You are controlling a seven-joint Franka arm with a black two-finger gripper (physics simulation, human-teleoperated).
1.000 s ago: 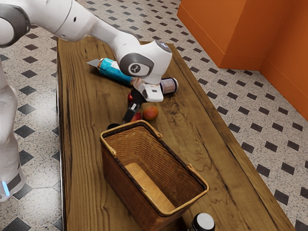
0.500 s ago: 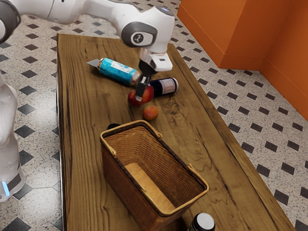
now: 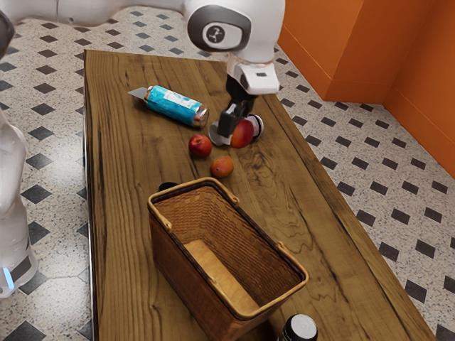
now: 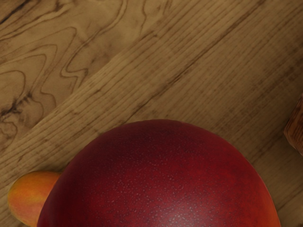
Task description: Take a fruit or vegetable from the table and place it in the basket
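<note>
In the exterior view my gripper (image 3: 234, 124) is shut on a red-orange fruit (image 3: 242, 133), held above the table beyond the basket. The same fruit (image 4: 161, 179) looms large and dark red at the wrist view's lower edge. Below it on the table are a smaller red fruit (image 3: 200, 145) and an orange fruit (image 3: 222, 167); an orange fruit (image 4: 33, 196) also peeks out beside the held one in the wrist view. The wicker basket (image 3: 181, 273) stands nearer the camera, its inside bare, its handles lowered onto the rim.
A blue-wrapped bottle (image 3: 174, 105) lies at the table's far part. Behind the held fruit is a dark bottle (image 3: 257, 126), partly hidden. A white-capped jar (image 3: 303, 327) stands by the basket's near end, and a small black object (image 3: 168, 186) is at its far end.
My gripper has risen from beside the basket's far end and moved toward the exterior view's right, carrying the red-orange fruit with it. The smaller red fruit is now uncovered.
</note>
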